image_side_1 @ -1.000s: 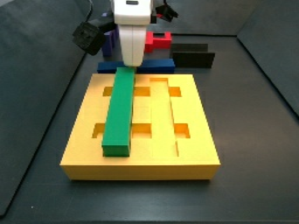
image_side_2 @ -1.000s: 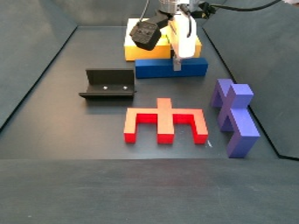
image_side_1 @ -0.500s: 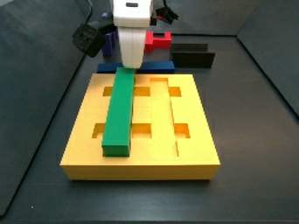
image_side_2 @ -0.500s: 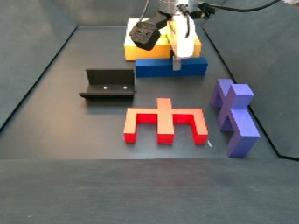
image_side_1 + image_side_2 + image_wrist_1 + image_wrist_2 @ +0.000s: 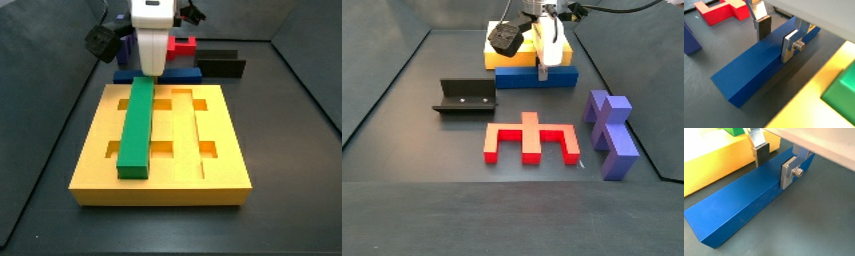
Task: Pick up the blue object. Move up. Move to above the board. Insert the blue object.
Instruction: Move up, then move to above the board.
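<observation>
The blue object (image 5: 751, 70) is a long blue bar lying flat on the dark floor beside the yellow board (image 5: 214, 150). It also shows in a wrist view (image 5: 737, 203) and in a side view (image 5: 516, 78). My gripper (image 5: 777, 36) stands astride the bar near its middle, one finger against each long side. The jaws look closed on the bar, which still rests on the floor. The gripper shows in both side views (image 5: 154, 68) (image 5: 544, 70). A long green bar (image 5: 138, 125) lies in a groove of the board.
A red comb-shaped piece (image 5: 532, 140) lies on the floor, with a purple notched block (image 5: 609, 130) beside it. The fixture (image 5: 465, 97) stands on the floor near the blue bar. Dark walls enclose the floor.
</observation>
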Available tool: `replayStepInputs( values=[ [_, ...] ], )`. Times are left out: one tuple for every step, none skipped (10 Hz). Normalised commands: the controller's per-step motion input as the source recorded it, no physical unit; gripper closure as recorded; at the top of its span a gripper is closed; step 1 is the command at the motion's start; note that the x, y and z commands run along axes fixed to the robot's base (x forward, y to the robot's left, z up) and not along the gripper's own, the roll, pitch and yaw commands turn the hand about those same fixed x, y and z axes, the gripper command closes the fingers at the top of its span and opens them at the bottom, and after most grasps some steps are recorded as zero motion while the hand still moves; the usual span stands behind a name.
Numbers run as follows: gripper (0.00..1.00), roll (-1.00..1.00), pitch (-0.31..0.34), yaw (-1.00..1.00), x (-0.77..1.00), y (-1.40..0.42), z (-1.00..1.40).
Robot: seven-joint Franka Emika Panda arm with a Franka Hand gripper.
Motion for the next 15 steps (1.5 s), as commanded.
replayStepInputs(
  values=[
    [1.00, 0.00, 0.022, -0.01, -0.03, -0.05, 0.81],
    [1.00, -0.04, 0.072, 0.01, -0.06, -0.05, 0.55],
    [1.00, -0.08, 0.062, 0.00, -0.01, -0.01, 0.27],
    [1.00, 0.00, 0.000, 0.00, 0.00, 0.00, 1.40],
    [1.00, 0.00, 0.015, 0.01, 0.00, 0.01, 1.40],
    [1.00, -0.06, 0.048, 0.00, -0.04, 0.00, 1.40],
    [1.00, -0.10, 0.034, -0.01, -0.02, 0.02, 1.40],
    [1.00, -0.08, 0.062, -0.01, 0.00, 0.01, 1.40],
    [1.00, -0.06, 0.081, -0.01, 0.00, 0.00, 1.40],
    [1.00, -0.06, 0.079, -0.01, 0.00, 0.01, 1.40],
    [1.00, -0.06, 0.077, -0.01, 0.02, 0.01, 0.51],
    [1.00, -0.03, 0.026, 1.00, 0.34, -1.40, 0.36],
    [1.00, -0.02, 0.025, 1.00, 0.34, -1.40, 0.32],
    [1.00, -0.01, 0.036, 1.00, 0.38, -1.40, 0.30],
    [1.00, -0.01, 0.041, 1.00, 0.43, -1.40, 0.30]
  ],
)
